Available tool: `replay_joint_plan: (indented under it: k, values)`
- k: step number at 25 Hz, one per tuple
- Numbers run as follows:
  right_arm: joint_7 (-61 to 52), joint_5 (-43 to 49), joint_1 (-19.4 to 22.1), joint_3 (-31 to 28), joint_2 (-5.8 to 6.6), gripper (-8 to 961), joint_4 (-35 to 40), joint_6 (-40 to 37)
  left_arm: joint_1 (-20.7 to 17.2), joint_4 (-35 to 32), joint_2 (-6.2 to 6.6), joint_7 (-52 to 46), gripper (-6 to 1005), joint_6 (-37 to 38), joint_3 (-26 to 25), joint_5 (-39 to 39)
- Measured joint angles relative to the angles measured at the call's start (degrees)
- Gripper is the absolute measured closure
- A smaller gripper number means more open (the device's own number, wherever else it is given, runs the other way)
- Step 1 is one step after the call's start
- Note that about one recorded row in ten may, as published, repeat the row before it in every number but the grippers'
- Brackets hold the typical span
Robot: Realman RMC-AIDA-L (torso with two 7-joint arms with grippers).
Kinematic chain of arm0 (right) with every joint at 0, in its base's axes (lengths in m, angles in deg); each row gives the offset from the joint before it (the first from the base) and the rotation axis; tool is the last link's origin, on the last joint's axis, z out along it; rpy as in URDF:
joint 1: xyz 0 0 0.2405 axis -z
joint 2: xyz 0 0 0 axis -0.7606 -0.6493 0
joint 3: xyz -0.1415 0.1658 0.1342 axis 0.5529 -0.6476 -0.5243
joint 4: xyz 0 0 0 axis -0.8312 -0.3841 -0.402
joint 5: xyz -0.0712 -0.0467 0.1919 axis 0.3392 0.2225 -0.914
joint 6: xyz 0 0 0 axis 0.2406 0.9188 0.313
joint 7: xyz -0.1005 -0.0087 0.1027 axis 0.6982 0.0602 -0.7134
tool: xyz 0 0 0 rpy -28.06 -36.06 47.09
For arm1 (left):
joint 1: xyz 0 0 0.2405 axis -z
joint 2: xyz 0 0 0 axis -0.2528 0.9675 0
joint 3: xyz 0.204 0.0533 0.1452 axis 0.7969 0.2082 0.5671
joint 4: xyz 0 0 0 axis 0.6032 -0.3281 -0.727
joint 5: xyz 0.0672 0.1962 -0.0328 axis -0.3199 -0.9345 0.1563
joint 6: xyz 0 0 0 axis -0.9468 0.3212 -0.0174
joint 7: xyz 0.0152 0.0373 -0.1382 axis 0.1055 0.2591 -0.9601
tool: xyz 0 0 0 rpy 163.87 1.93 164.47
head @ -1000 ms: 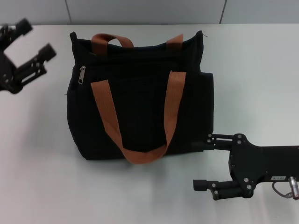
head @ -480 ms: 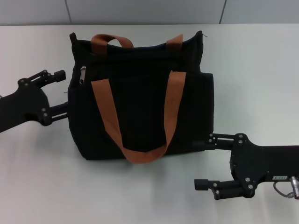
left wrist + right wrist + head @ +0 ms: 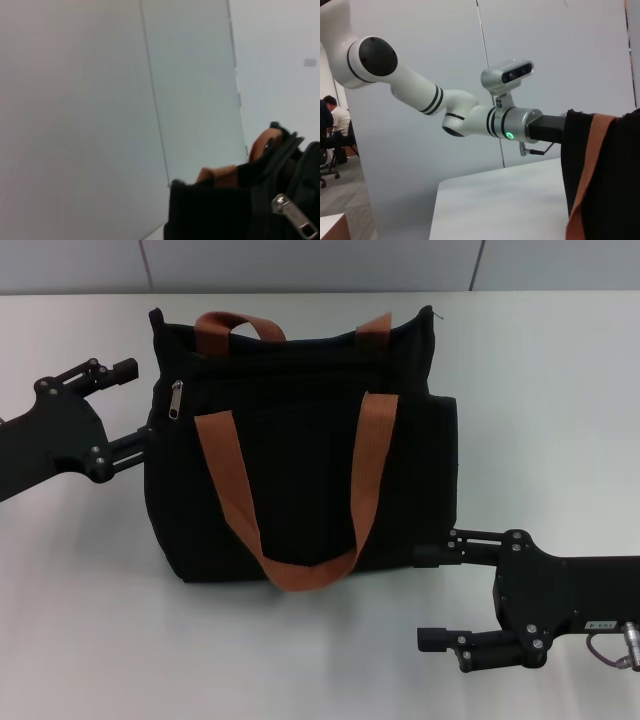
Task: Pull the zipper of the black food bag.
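The black food bag (image 3: 300,455) lies on the white table with two rust-brown strap handles (image 3: 228,485) across it. The zipper (image 3: 176,398), a small silver pull tab, hangs at the bag's upper left end. My left gripper (image 3: 139,402) is open right beside the bag's left side, level with the zipper, its lower finger at the bag's edge. The left wrist view shows the bag's corner (image 3: 220,212) and the zipper (image 3: 295,220) close up. My right gripper (image 3: 428,597) is open and empty by the bag's lower right corner.
The white table (image 3: 550,370) stretches to the right of and in front of the bag. A grey wall runs along its far edge. The right wrist view shows my left arm (image 3: 470,117) behind the bag's edge (image 3: 620,165).
My left gripper swung in from the far left, turned its fingers toward the bag, and has closed in on the bag's left side near the zipper. The right arm barely shifted.
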Motion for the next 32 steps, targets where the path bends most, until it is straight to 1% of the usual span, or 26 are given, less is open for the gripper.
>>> replay_joint_plan:
  k: [2, 6, 11, 17, 20, 23, 25, 26, 28, 32]
  values:
    - [0.0, -0.1, 0.05, 0.0, 0.0, 176, 0.0, -0.02, -0.25, -0.15, 0.01, 1.22, 297, 1.86, -0.18, 0.35]
    - [-0.01, -0.15, 0.06, 0.0, 0.0, 176, 0.0, -0.02, -0.32, -0.15, 0.01, 1.27, 305, 2.85, -0.22, 0.64]
    - [-0.03, -0.28, 0.06, 0.0, 0.0, 177, 0.0, -0.02, -0.35, -0.16, -0.11, 1.27, 519, 3.15, -0.22, 0.75]
    - [-0.38, -0.57, -0.27, -0.23, -0.18, 177, 0.0, -1.04, -0.54, -0.16, -0.19, 1.18, 764, 4.88, -0.28, 2.79]
    - [-2.29, -2.24, -1.1, -0.73, -0.23, 177, 0.0, -3.86, -0.7, -0.06, -0.25, 1.16, 840, 6.17, -0.31, 3.59]
    - [-8.18, -6.92, -2.35, -0.8, -0.25, 178, 0.03, -7.31, -0.81, 0.0, -0.55, 1.24, 917, 6.68, -0.32, 4.32]
    - [-15.37, -11.23, -3.69, -0.8, -0.25, 178, 0.41, -8.6, -0.9, -0.07, -0.89, 1.46, 968, 6.71, -0.31, 4.44]
    - [-17.85, -12.53, -4.13, -0.8, -0.25, 178, 0.56, -8.83, -0.92, -0.12, -1.02, 1.55, 968, 6.69, -0.31, 4.45]
    - [-26.5, -15.89, -6.07, -0.78, -0.1, 178, 1.29, -8.85, -0.95, -0.14, -1.12, 1.58, 969, 6.55, -0.31, 4.46]
    - [-39.25, -17.6, -10.68, -0.46, 0.25, 178, 3.99, -6.54, -0.95, -0.16, -1.26, 1.67, 970, 6.46, -0.3, 4.47]
